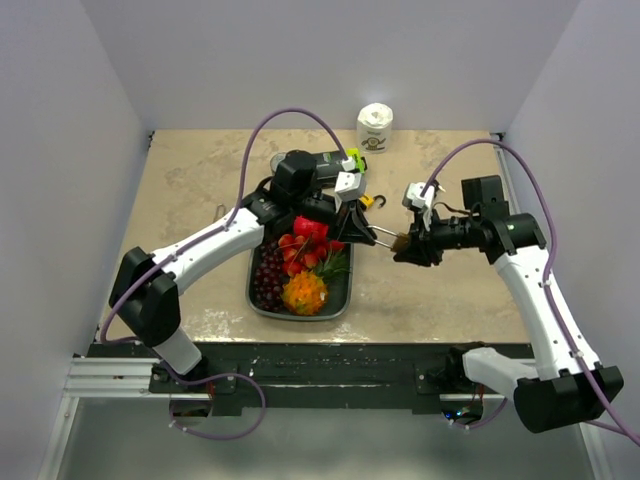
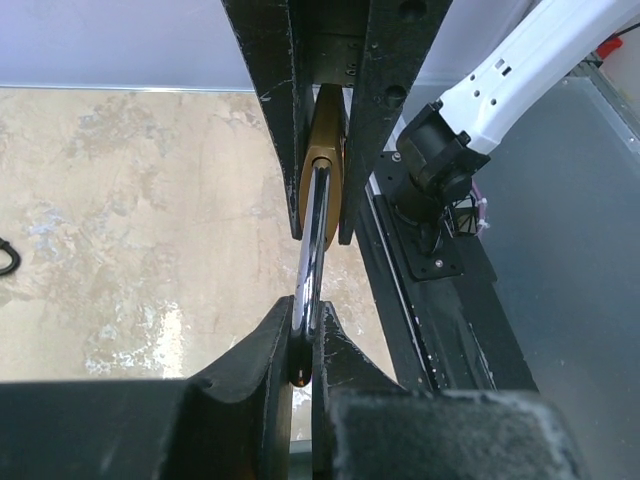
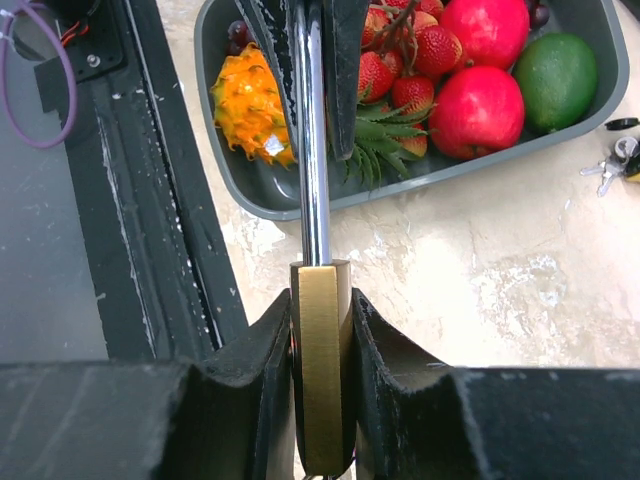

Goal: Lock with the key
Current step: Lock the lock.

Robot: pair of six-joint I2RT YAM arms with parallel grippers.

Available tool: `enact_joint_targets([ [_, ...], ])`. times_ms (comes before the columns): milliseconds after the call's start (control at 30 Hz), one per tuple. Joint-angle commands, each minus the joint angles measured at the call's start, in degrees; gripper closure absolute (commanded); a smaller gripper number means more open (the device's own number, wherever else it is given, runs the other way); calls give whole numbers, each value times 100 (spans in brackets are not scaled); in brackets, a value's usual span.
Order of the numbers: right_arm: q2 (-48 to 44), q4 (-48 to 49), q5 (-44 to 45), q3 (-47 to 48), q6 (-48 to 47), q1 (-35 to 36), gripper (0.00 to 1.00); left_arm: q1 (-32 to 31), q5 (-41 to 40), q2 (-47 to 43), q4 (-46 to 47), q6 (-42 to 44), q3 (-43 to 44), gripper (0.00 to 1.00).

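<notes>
**Padlock braced between 2 grippers, keys lying unused on the table**

The rectangular brass padlock (image 3: 320,380) hangs in the air between the 2 arms. It is just to the right of the grey metal fruit tray (image 1: 300,316) and above the mottled beige tabletop (image 1: 440,290). The right gripper (image 3: 322,330) is pressed against the 2 flat faces of the brass body, which keeps the body from twisting. The left gripper (image 2: 303,340) is pinched tight on the far loop of the curved chrome shackle (image 2: 312,250). Lock and shackle run in 1 straight line from one gripper to the other.

Gripping both ends this way looks meant to hold 1 part fixed while the other is pushed or pulled along that line. Both wrist views show the shackle edge-on, so I cannot tell whether it is seated in the body or popped open. The keyhole end is buried between the right gripper's fingers and is hidden too.

A small bunch of silver keys (image 3: 607,172) lies on the tabletop beyond the tray, well apart from both grippers. With both grippers occupied, locking with the key likely requires 1 of them to let go first. The left seems the better choice, since the right's hold on the body is the steadier one. The thin, smooth shackle is where a slip seems most likely.
</notes>
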Motion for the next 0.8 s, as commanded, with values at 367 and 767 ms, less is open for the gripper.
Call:
enact_joint_targets([
  [367,259,2975,-1435,-193,961,901,100,-1462,793,283,2586,-869,-553,100],
  [767,162,2672,-1374,-167,788,1130,100,-1349,556,214,2456,-923,-545,100],
])
